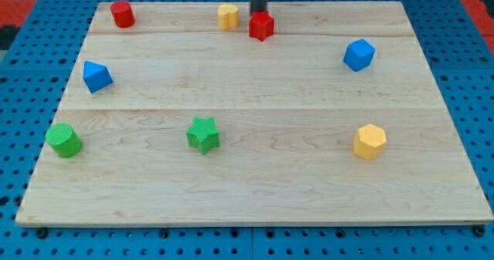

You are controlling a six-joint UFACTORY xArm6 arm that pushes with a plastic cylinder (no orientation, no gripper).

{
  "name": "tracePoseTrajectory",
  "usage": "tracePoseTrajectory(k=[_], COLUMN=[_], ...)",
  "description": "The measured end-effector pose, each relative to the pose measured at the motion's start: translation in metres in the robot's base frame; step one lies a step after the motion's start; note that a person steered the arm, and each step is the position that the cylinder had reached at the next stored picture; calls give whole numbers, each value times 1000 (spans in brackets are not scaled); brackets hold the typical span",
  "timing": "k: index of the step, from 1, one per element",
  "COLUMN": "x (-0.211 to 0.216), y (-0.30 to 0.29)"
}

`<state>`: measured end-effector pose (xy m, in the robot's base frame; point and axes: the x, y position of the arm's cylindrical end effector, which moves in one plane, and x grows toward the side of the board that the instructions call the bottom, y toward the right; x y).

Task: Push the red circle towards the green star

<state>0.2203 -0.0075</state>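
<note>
The red circle [122, 14], a short red cylinder, stands at the board's top left corner. The green star [203, 134] lies left of the board's middle, toward the view's bottom. My tip [258, 12] comes down at the top edge of the board, right behind a red angular block [262, 26] and just right of a yellow block [228, 16]. The tip is far to the right of the red circle and well above the green star.
A blue block [96, 76] lies at the left, a green cylinder [63, 140] at the lower left, a blue block [359, 55] at the upper right, a yellow hexagonal block [370, 141] at the lower right. The wooden board [255, 190] sits on blue pegboard.
</note>
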Motion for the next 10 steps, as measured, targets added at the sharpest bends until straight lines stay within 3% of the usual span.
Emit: tracePoseTrajectory(k=[1,3,4,6,7,9,10], x=[-5,40,-22,-28,-28,27,35], y=[-32,-90,-86,-223,-246,-226,-191])
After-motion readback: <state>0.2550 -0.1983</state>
